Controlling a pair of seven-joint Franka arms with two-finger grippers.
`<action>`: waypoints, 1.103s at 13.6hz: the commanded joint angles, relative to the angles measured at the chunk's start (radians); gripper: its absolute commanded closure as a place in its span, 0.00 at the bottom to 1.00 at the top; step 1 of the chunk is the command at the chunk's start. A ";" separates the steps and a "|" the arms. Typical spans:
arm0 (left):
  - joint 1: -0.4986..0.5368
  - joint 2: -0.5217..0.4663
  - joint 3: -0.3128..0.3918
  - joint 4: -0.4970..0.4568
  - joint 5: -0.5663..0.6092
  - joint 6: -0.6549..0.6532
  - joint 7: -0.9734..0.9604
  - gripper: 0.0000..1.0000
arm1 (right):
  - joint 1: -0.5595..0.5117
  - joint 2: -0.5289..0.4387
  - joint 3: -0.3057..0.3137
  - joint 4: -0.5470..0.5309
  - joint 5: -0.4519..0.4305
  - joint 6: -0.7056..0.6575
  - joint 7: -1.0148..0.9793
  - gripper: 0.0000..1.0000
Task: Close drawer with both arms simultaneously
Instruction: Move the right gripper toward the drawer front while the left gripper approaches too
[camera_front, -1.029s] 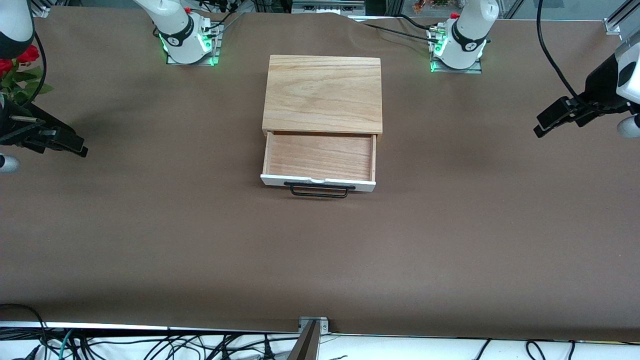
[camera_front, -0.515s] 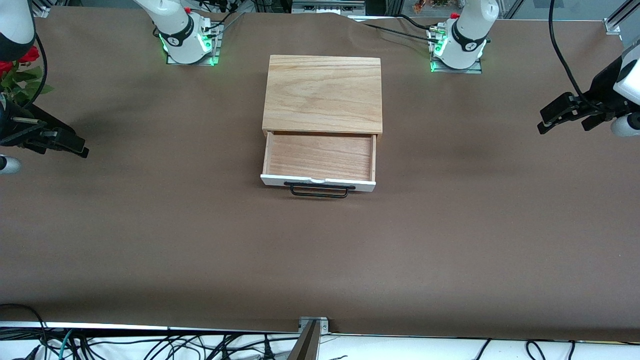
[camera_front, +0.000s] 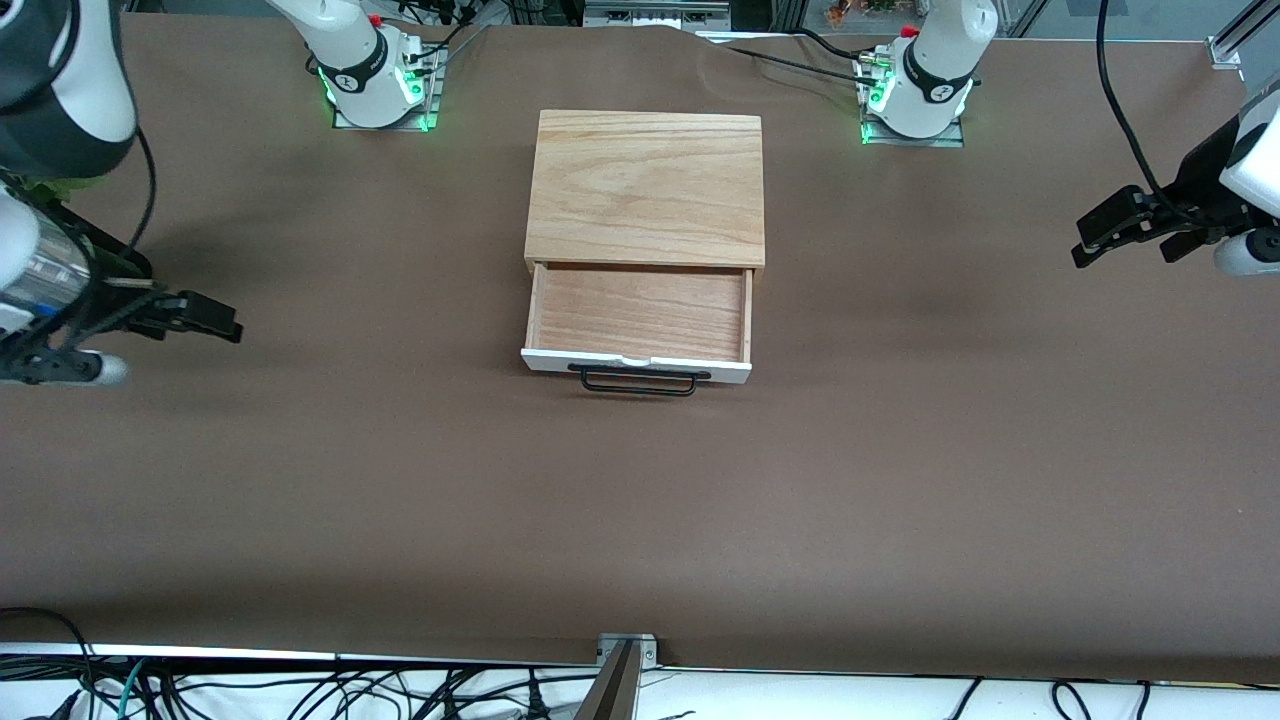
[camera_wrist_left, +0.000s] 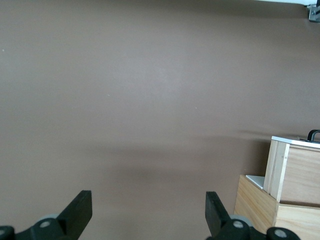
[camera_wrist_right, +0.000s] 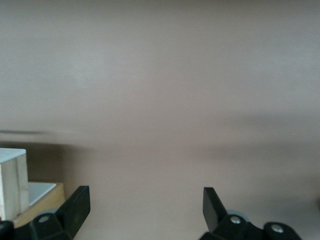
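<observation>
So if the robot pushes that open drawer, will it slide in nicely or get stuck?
The drawer looks empty and shallow, so it is probably light and should slide. It is wide, so a push at one corner might skew it; two even pushes seem safer. The wooden box may scoot if shoved hard.

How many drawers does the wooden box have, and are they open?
2. The upper drawer is pulled out of the wooden box toward the front camera, its black handle foremost. The lower one is closed.
</observation>
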 joint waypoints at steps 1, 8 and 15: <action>-0.013 0.053 -0.002 0.032 -0.017 -0.015 0.027 0.00 | 0.070 0.059 0.004 0.001 0.017 0.094 -0.002 0.00; -0.105 0.279 -0.025 0.035 -0.006 -0.015 0.018 0.00 | 0.215 0.212 0.016 0.001 0.090 0.308 0.032 0.00; -0.143 0.381 -0.031 0.038 -0.197 0.179 0.028 0.00 | 0.334 0.334 0.020 0.001 0.219 0.481 0.032 0.00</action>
